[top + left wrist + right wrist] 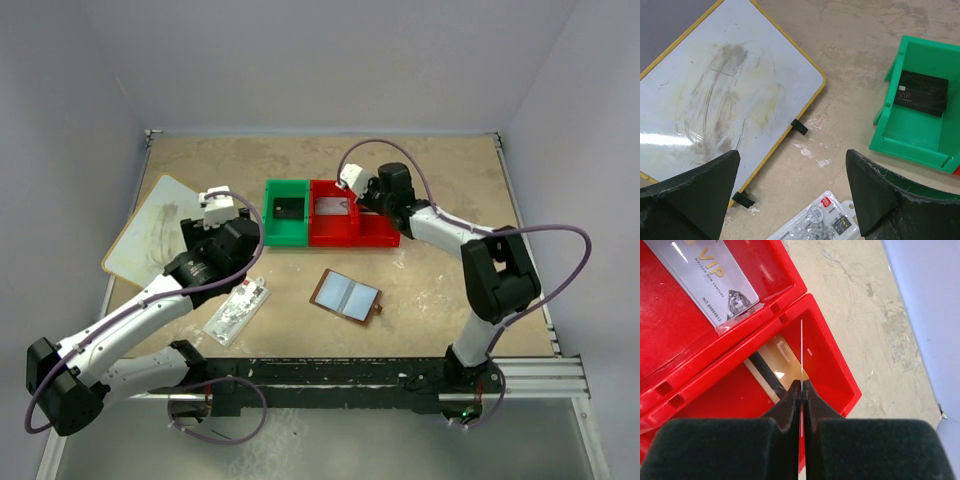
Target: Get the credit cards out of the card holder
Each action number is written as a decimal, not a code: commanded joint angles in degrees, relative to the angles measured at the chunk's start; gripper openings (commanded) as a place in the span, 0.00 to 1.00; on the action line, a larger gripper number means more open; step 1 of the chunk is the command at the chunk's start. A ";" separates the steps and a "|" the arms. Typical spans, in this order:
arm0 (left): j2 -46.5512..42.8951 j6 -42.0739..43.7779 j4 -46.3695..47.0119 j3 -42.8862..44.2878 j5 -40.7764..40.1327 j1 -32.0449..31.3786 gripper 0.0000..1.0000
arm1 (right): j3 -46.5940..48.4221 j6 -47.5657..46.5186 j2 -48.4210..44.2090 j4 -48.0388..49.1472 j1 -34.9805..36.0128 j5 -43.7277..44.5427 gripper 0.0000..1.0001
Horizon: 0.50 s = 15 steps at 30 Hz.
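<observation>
Right gripper [801, 385] clamped on a thin card [801, 350], edge-on above the red bin [835, 360]; left gripper [792, 155] wide apart, empty, between whiteboard [715, 95] and green bin [910, 135]. Card holder [346, 295] lies open on the table [450, 180], near side of the bins.

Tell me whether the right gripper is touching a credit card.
Touching. The right wrist view shows the right gripper shut on a credit card, seen edge-on as a thin line rising from between its fingertips over the red bin.
</observation>
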 commanded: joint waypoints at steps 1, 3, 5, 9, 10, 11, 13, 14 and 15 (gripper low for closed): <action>-0.23 0.83 0.70 0.36 -2.62 0.22 0.85 | 3.87 -3.88 2.70 -0.34 -0.11 -0.10 0.00; -0.11 0.83 0.53 0.42 -2.93 0.21 0.85 | 4.08 -5.12 3.83 0.45 -0.17 0.69 0.00; 0.07 0.95 0.49 0.44 -2.90 0.20 0.85 | 4.43 -6.18 4.99 0.95 -0.18 1.41 0.01; 0.53 0.94 0.25 0.77 -2.90 0.23 0.85 | 4.99 -7.80 7.28 1.50 -0.18 3.71 0.04; 0.56 0.93 0.14 0.85 -2.94 0.21 0.85 | 4.93 -8.34 7.81 2.02 -0.19 4.53 0.06; 0.60 0.91 0.12 0.88 -3.00 0.21 0.85 | 4.60 -9.33 8.15 2.82 -0.19 5.44 0.07; 0.60 0.96 0.15 0.76 -3.15 0.20 0.85 | 3.89 -10.50 8.49 4.70 -0.19 6.40 0.08; 0.61 0.99 0.13 0.77 -3.21 0.20 0.85 | 3.66 -10.72 8.51 5.42 -0.19 6.34 0.09; 0.67 1.00 0.14 0.80 -3.24 0.23 0.85 | 3.59 -10.76 8.57 5.72 -0.15 6.14 0.11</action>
